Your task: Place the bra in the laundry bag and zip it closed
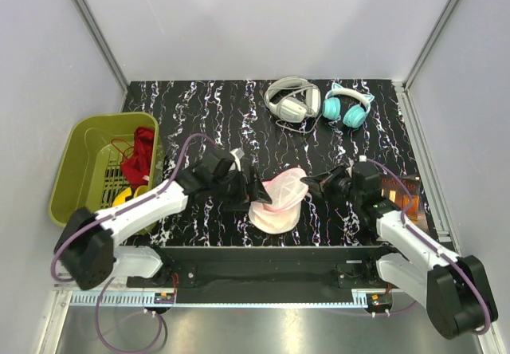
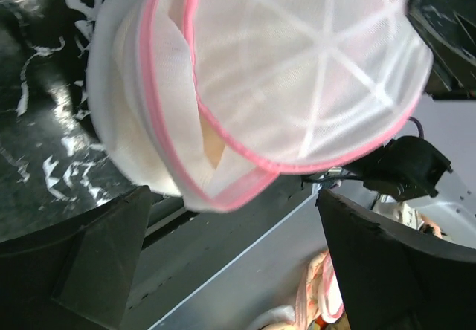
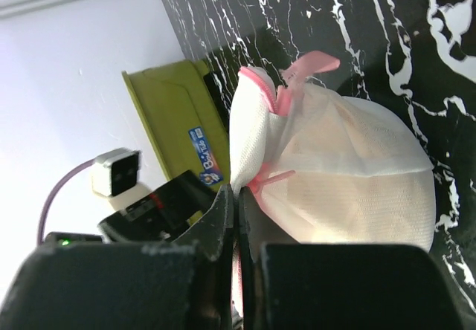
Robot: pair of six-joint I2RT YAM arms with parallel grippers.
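Where the table [image 1: 199, 107] nears its front edge, the bag [image 1: 277, 201] lies at centre, between the 2 grippers. Its white mesh dome carries pink zipper trim, and the zipper is not fully closed: the left wrist view shows a gap along the trim. Through that gap the peach bra [image 2: 212, 148] is visible inside the bag.

The left gripper [image 1: 243, 190] sits just beside the bag's left side. Its 2 fingers [image 2: 104, 263] stand spread to full width, 1 on either side of the bag's lower rim, and neither touches the mesh. It holds nothing. The left arm runs from its base at lower left diagonally up and to the right, with the wrist turned toward the bag.

The right gripper [image 1: 312, 182] meets the bag's right side. Its fingers [image 3: 223, 218] are pressed together, and a strip of the pink trim runs in between the tips, so it pinches the bag at the zipper edge. The right arm extends from its base at lower right up and to the left, with the gripper pointing left.

An olive basket [image 1: 84, 143] stands at the table's left edge with a red garment [image 1: 142, 155] inside. White headphones [image 1: 292, 99] and teal headphones [image 1: 347, 107] lie side by side at the far edge, well apart from the bag.
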